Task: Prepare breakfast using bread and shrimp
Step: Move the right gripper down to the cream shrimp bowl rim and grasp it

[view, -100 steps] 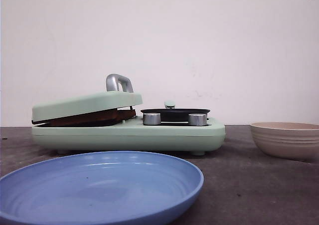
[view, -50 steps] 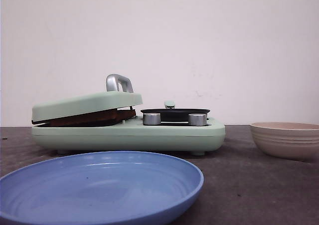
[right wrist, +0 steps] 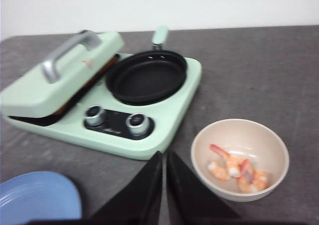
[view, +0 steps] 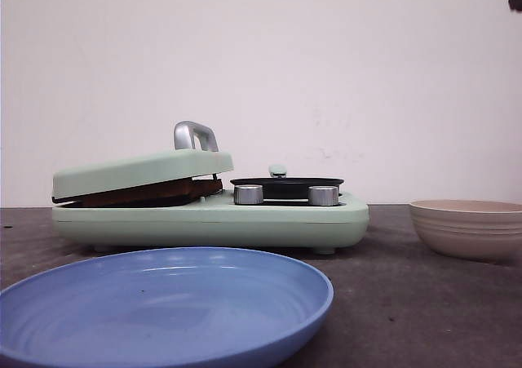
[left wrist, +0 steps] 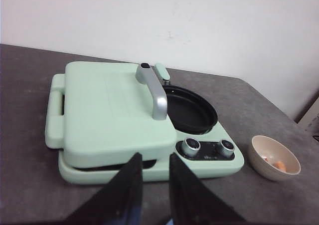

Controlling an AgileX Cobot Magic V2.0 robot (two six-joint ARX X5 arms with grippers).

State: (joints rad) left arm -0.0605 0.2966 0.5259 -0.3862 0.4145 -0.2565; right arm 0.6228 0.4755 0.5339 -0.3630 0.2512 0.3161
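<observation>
The bread shows only as a brown crust edge under the nearly closed pale green lid of the breakfast maker; the same edge shows in the right wrist view. A few orange-pink shrimp lie in a beige bowl to the right of the maker, and show in the left wrist view. My left gripper is slightly open and empty, above the maker's front edge. My right gripper is shut and empty, above the table between the maker and the bowl.
The maker's right half holds an empty black pan behind two metal knobs. The lid has a metal handle. A large blue plate lies at the front left. The bowl stands at the right.
Only the dark bit of my right arm at the front view's top right corner has shifted slightly. The maker, plate and bowl have not moved.
</observation>
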